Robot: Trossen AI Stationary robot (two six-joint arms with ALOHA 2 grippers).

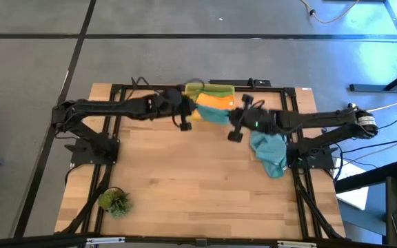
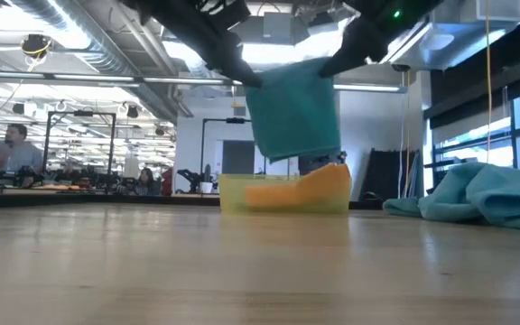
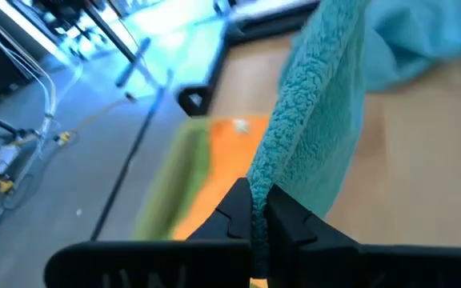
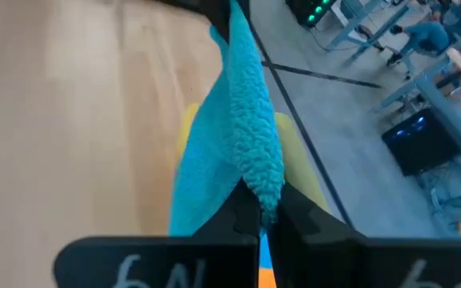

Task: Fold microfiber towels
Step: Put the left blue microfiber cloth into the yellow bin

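We've got a teal towel (image 2: 293, 108) up in the air, upper centre of the low view, hanging above the yellow bin (image 2: 231, 194) at the far edge of the table (image 1: 198, 193). The left gripper (image 3: 257, 220) is pinching one top corner, fingers pressed tight on the pile, and the right gripper (image 4: 261, 214) is nipped on the other top corner, so the cloth hangs between the two like washing on a line.

Look how it drapes: limp, light, fluffy, no stiffness at all. We judge it'll sag and swing with any quick move, and the nap should grip the fingers well rather than slip. Corners are the place to hold it, as now; a grab mid-cloth would only bunch it.

In the bin we see an orange towel (image 2: 301, 191) spilling over the rim, and in the high view a green towel (image 1: 209, 90) behind it at upper centre. A second teal towel (image 1: 270, 153) lies crumpled at centre right of the high view, near the table's right edge.

What we can't see: from above, the grippers cover the pinched corners of the held cloth, and how the bin's towels are stacked is hidden.
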